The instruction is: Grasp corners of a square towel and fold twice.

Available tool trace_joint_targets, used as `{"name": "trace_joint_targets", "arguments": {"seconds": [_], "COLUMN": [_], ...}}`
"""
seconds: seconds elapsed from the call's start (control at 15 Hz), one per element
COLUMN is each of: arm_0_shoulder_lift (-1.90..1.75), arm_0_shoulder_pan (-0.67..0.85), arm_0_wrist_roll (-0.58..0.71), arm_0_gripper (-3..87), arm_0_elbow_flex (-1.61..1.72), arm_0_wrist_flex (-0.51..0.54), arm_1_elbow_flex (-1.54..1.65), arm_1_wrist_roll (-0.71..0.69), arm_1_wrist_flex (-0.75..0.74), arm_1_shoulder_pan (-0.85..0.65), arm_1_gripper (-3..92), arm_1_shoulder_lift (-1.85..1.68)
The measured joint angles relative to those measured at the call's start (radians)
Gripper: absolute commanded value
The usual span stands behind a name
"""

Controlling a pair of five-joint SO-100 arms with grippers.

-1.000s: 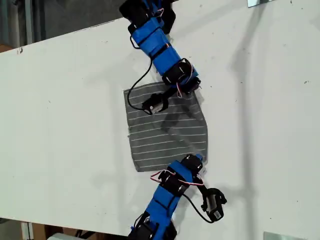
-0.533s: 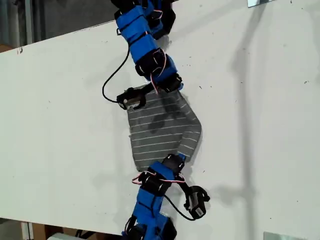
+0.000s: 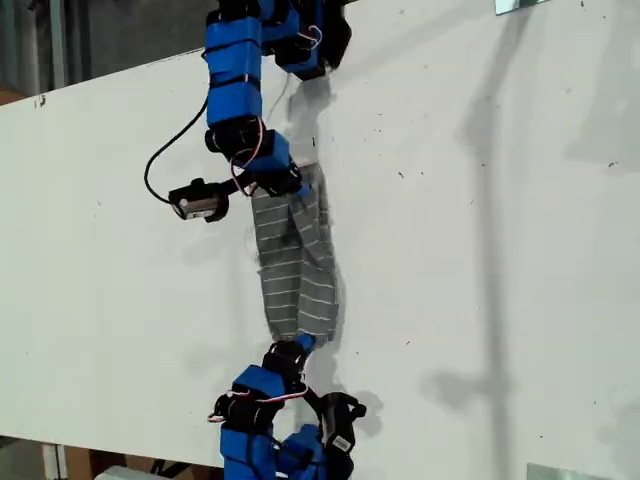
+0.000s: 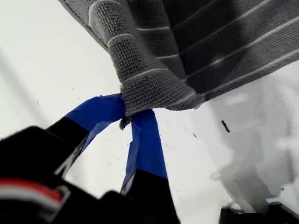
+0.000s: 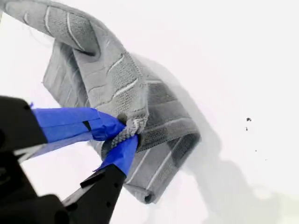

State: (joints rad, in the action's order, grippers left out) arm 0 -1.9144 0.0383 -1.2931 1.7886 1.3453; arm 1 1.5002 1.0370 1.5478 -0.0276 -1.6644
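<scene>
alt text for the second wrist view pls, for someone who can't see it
My second gripper, its fingers wrapped in blue tape, pinches a hemmed corner of the grey white-striped towel. The lifted edge drapes over the rest of the cloth, which hangs folded above the white table.

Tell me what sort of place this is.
Most likely a lab or workshop test bench: a bare white table with small scuff marks, two blue tabletop arms working a striped grey towel, and metal brackets at the table's edges. Nothing domestic shows.
</scene>
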Motion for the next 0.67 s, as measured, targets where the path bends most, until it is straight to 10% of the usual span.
{"name": "trace_joint_targets", "arguments": {"seconds": [0.67], "arm_0_shoulder_lift": [0.16], "arm_0_shoulder_pan": [0.442], "arm_0_wrist_roll": [0.156], "arm_0_gripper": [-0.2], "arm_0_elbow_flex": [-0.115], "arm_0_wrist_flex": [0.011], "arm_1_elbow_flex": [0.043], "arm_1_wrist_roll": [-0.221], "arm_1_wrist_flex": [-0.256], "arm_1_shoulder_pan": [-0.433], "arm_1_gripper": [-0.1], "arm_1_shoulder_lift": [-0.015]}}
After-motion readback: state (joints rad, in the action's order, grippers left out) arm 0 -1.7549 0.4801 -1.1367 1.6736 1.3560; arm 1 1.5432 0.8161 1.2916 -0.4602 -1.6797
